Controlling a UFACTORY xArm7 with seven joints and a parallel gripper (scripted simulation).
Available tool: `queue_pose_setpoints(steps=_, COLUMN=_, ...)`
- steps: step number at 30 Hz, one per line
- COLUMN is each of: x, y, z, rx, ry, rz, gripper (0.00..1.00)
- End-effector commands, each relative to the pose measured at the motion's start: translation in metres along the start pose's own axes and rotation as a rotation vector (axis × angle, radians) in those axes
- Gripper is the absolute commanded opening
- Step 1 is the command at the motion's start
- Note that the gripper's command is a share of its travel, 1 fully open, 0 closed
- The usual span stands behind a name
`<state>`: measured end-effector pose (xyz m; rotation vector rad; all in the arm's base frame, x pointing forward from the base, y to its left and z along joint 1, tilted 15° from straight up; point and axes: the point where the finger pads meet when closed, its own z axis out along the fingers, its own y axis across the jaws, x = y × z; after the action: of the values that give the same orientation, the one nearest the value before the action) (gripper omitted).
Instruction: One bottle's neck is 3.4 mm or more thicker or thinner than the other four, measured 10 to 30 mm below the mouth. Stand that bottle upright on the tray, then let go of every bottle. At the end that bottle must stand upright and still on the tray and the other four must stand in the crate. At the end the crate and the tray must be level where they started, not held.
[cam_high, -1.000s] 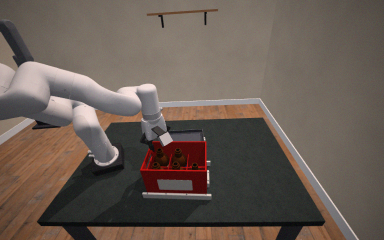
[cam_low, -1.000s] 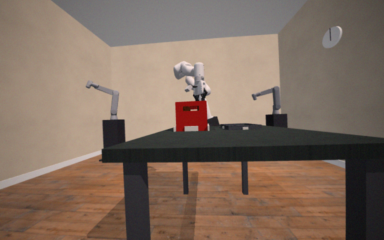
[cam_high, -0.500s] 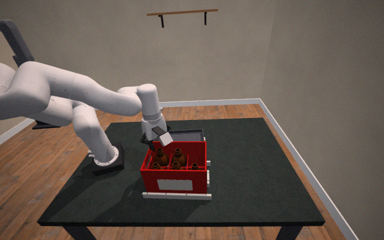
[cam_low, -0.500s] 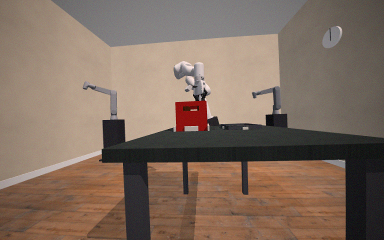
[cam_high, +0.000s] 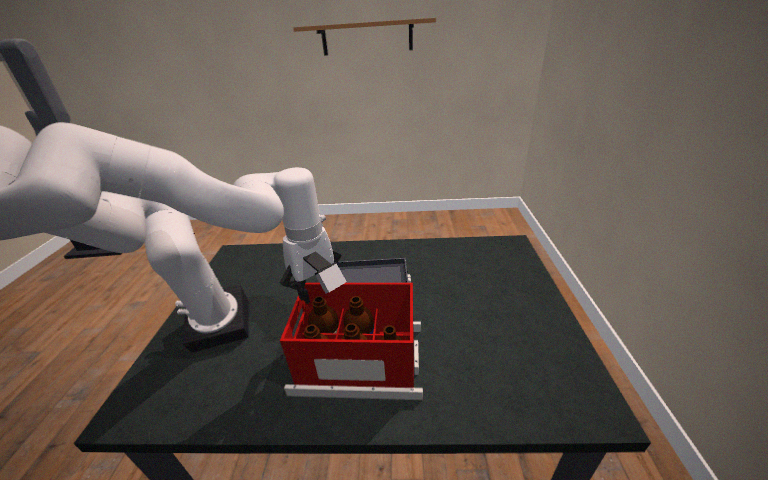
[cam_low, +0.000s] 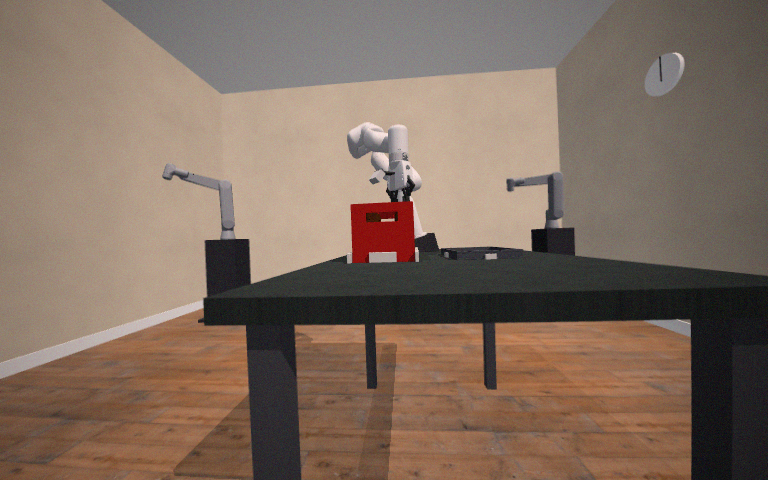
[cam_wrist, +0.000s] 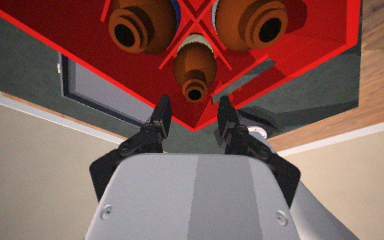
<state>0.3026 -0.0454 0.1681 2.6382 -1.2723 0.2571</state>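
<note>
Hand (cam_high: 304, 293) (cam_low: 400, 198) (cam_wrist: 194, 104): part-open, roughly two-thirds, nothing gripped. Fingertips are seen over the crate's corner, one to each side of the line to the corner bottle (cam_high: 320, 318) (cam_wrist: 194, 65); its neck is not enclosed.

Main risk: the neck is missed or clipped. If the descent is made off-centre, the mouth could be knocked and the bottle tipped against the dividers. Finger clearance to the corner walls looks tight; a rim strike could be caused by a small lateral error, and the crate (cam_high: 291, 362) (cam_low: 382, 240) (cam_wrist: 60, 25) could be shifted or tilted.

Next bottles, the tray-side neighbour (cam_high: 356, 318) (cam_wrist: 150, 25) and the front-left one (cam_high: 312, 333) (cam_wrist: 250, 27), are set back from the fingers; more room is left there. The front-middle bottle (cam_high: 351, 331) and front-right bottle (cam_high: 389, 332) are partly hidden by the front wall. All five are in the crate. The odd neck can't be picked out by eye; a wrong pick could be caused by perspective, so necks should be gauged at equal depth.

Beyond the crate's back wall, the tray (cam_high: 370, 274) (cam_low: 470, 254) (cam_wrist: 100, 90) is bottle-free where visible. The wall must be cleared by the full bottle before crossing; a low lift would be caught. Its raised edge could trip a base.
</note>
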Motion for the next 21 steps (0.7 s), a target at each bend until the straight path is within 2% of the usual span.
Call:
queue_pose_setpoints(steps=1, x=0.001, y=-0.001, z=-0.001, rx=0.003, ry=0.002, rz=0.000, gripper=0.65)
queue_pose_setpoints(steps=21, x=0.001, y=-0.001, z=0.014, rx=0.003, ry=0.002, rz=0.000, gripper=0.65)
